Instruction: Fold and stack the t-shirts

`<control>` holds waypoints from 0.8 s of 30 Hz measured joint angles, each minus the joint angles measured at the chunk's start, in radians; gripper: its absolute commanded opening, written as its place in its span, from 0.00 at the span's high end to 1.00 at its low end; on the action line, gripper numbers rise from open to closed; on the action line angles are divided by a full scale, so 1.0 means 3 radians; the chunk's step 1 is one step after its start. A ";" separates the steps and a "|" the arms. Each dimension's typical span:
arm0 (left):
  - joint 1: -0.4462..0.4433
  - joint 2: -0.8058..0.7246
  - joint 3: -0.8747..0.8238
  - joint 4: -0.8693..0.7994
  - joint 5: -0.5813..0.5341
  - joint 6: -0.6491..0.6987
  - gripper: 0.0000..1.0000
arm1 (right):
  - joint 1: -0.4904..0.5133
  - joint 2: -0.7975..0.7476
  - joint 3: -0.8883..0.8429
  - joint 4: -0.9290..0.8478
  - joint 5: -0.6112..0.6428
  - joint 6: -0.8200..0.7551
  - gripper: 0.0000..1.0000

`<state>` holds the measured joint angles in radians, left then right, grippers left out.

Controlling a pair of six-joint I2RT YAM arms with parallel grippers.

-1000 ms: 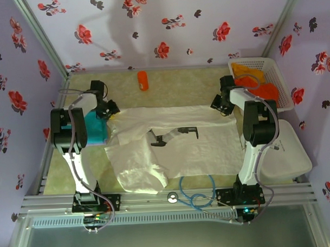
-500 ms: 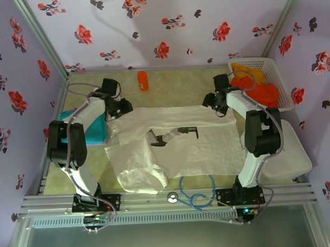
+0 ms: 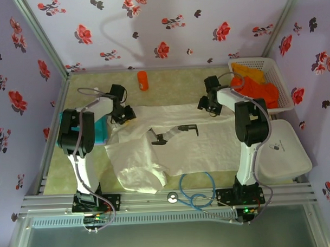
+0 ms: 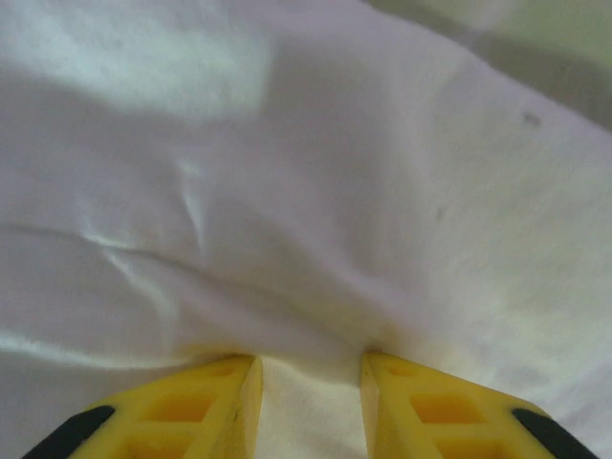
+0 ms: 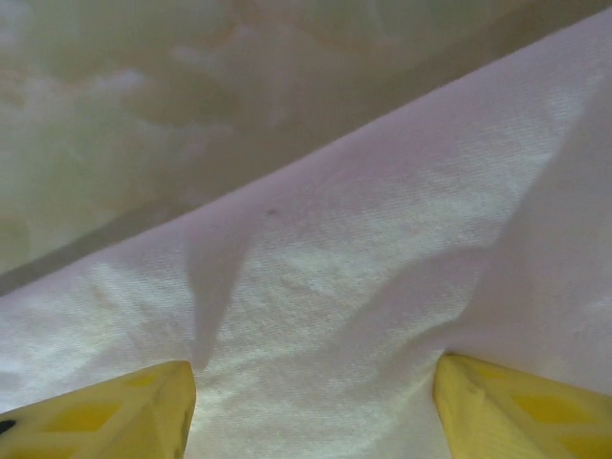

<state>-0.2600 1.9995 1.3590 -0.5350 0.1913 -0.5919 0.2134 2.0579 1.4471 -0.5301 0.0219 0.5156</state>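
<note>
**Top view.** I see the white shirt (image 3: 204,146) spread flat over the middle of the table (image 3: 174,86). Its near-left part is rumpled and folded over itself, and a dark print shows near its centre. The left gripper (image 3: 125,115) sits at the shirt's far-left corner and the right gripper (image 3: 206,104) at its far-right corner, both low at the cloth's far edge. The teal shirt (image 3: 102,131) lies as a flat folded piece just left of the white one, partly under the left arm. The orange shirts (image 3: 258,85) are heaped in the basket (image 3: 285,92) at the far right. A bottle (image 3: 143,80) sits on the table beyond the white shirt, apart from it.

**Left wrist view.** The left gripper (image 4: 308,368) points down onto the white shirt (image 4: 316,172). Its yellow fingers (image 4: 215,406) stand a narrow gap apart with cloth between them, and creases run toward the tips. I cannot tell whether the jaws nip a fold or merely rest on it.

**Right wrist view.** The right gripper (image 5: 311,368) has its jaws released and spread wide. Both fingers (image 5: 115,411) are over the white shirt (image 5: 382,277), just inside its edge, and they grasp no cloth. Bare table (image 5: 143,105) lies beyond the hem
</note>
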 measured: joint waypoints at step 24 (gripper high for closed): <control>0.0173 0.0837 0.1333 -0.0362 0.0033 0.0254 0.65 | -0.0145 0.0809 0.1315 -0.0338 0.0017 -0.0195 0.31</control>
<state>-0.2081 2.2505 1.7588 -0.6437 0.2012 -0.5156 0.1699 2.3005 1.8416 -0.6315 0.0269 0.4572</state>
